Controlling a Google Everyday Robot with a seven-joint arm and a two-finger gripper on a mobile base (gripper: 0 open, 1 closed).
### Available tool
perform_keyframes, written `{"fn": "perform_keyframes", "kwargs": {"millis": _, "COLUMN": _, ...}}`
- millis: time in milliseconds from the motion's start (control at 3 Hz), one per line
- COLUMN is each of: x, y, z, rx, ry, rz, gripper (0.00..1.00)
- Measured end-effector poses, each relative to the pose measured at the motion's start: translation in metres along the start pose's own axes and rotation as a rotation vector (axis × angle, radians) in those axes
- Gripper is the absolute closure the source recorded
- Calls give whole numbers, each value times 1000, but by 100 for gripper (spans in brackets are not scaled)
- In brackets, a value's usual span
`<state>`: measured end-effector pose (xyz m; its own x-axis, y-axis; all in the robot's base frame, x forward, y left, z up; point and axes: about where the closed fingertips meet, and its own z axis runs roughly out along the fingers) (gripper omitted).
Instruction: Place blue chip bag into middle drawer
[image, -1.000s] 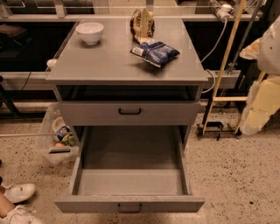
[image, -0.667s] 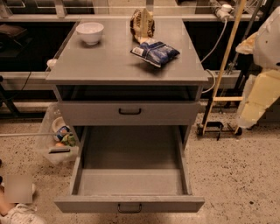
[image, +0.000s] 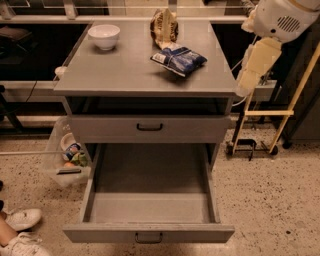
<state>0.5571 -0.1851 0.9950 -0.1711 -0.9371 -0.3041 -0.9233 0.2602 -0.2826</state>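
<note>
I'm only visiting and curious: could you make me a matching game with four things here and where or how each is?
1 white bowl
2 blue chip bag
3 middle drawer
4 end effector

A pulled open
B in the air off the right edge of the cabinet top
C on the cabinet top, back left
D on the cabinet top, right of centre

Pairs: 1-C, 2-D, 3-A, 4-B

white bowl (image: 104, 36) and brown bag (image: 164, 26) on the cabinet top (image: 120, 72); clear bin (image: 64, 161) and sneakers (image: 21, 220) on the floor (image: 270, 205).
</note>
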Motion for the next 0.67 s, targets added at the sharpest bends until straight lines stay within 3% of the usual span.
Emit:
{"fn": "perform_keyframes", "kwargs": {"millis": 333, "x": -37, "y": -47, "z": 26, "rx": 20, "ry": -82, "rz": -2, "gripper": 0}}
{"fn": "perform_keyframes", "kwargs": {"millis": 667, "x": -73, "y": -76, "z": 61, "rx": 8, "ry": -179, "rz": -16, "gripper": 0}}
